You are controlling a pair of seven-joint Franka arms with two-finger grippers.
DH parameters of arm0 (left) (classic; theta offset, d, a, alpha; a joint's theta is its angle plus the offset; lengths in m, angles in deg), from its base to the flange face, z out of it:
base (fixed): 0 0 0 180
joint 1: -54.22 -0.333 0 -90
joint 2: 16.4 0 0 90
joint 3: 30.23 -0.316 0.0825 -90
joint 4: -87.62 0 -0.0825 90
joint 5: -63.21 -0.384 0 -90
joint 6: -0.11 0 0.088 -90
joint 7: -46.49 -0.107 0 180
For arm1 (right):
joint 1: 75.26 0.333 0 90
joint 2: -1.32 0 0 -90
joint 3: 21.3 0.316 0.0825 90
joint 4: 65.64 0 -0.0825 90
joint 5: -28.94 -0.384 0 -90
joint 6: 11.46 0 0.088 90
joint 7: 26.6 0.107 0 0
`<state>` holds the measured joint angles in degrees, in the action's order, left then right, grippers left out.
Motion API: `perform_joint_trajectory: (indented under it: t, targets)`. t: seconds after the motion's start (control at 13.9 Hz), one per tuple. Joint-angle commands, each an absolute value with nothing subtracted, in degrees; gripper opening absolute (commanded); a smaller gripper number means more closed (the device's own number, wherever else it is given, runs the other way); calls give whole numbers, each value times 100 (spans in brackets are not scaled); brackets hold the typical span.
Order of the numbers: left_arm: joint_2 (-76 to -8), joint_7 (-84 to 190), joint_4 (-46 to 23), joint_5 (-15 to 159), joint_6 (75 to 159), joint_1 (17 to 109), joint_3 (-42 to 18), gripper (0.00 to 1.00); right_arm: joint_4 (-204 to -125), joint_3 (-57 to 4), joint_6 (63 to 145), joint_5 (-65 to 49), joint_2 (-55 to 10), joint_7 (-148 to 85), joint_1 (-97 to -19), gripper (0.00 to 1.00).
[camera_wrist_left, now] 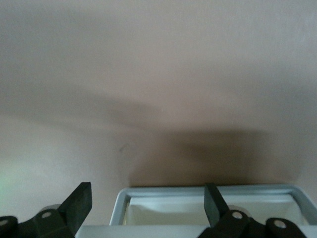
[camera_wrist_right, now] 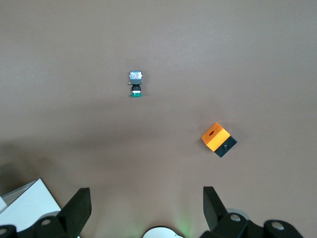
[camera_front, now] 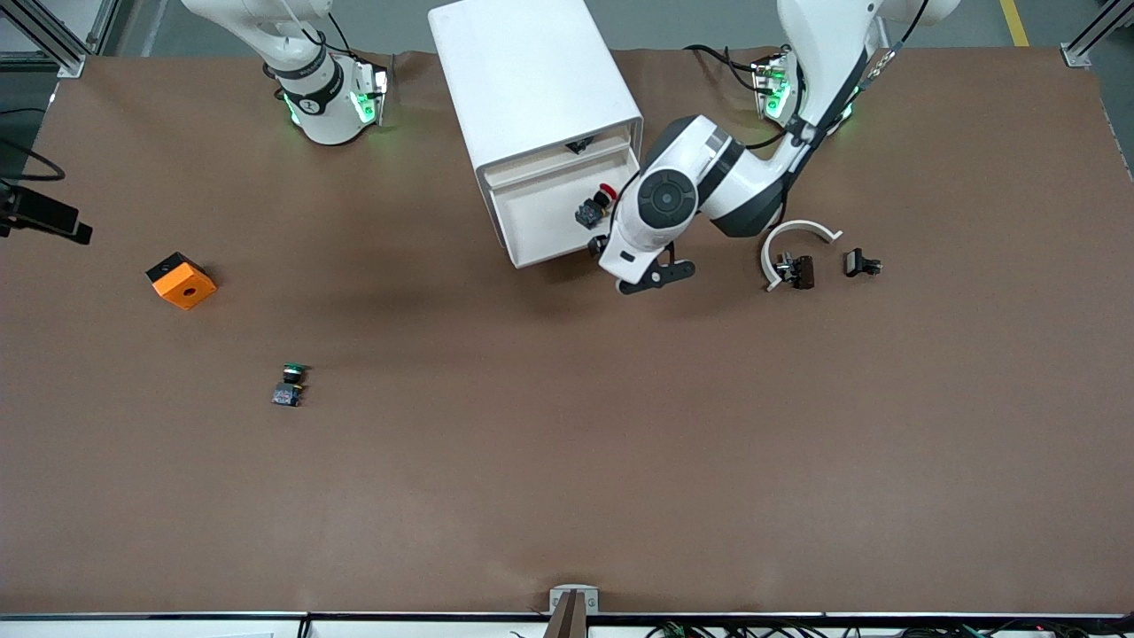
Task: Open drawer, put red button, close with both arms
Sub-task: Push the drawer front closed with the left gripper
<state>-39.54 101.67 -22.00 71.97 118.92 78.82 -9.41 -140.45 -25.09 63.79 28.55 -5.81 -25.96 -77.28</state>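
The drawer (camera_front: 540, 221) stands pulled out of the white cabinet (camera_front: 532, 71), toward the front camera. The red button (camera_front: 595, 206) lies inside it, near the corner at the left arm's end. The left arm reaches down to that corner, and its wrist hides most of the left gripper (camera_front: 601, 246). In the left wrist view the left gripper (camera_wrist_left: 147, 187) is open, with the drawer's rim (camera_wrist_left: 208, 190) between and below its fingers and nothing held. The right gripper (camera_wrist_right: 146, 191) is open and empty, high over the table by its base, where the right arm waits.
A green-capped button (camera_front: 290, 385) (camera_wrist_right: 135, 83) and an orange box (camera_front: 181, 280) (camera_wrist_right: 218, 139) lie toward the right arm's end. A white curved piece (camera_front: 797, 232) and two small black parts (camera_front: 797, 268) (camera_front: 861, 263) lie beside the left arm.
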Motion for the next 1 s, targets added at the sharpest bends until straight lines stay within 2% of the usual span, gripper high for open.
perform_joint_trajectory:
  t: [0.0,0.29,0.5,0.93]
  targets:
    - [-3881,10239,-2242,7270,11622,7865,-755,100,-14849,-2437,6841,2797,-98,-2581,-7790,100]
    - [-3986,10248,-2207,7568,11577,7891,-500,100,-15264,-2428,7133,2806,175,-2599,-7737,100]
    - [-4004,10292,-2207,7849,11577,8023,-491,100,-16089,-2428,7677,2815,711,-2599,-7658,100]
    - [-4215,10642,-2171,8132,11577,8295,-500,100,-16600,-2437,7977,2815,1107,-2608,-7606,100]
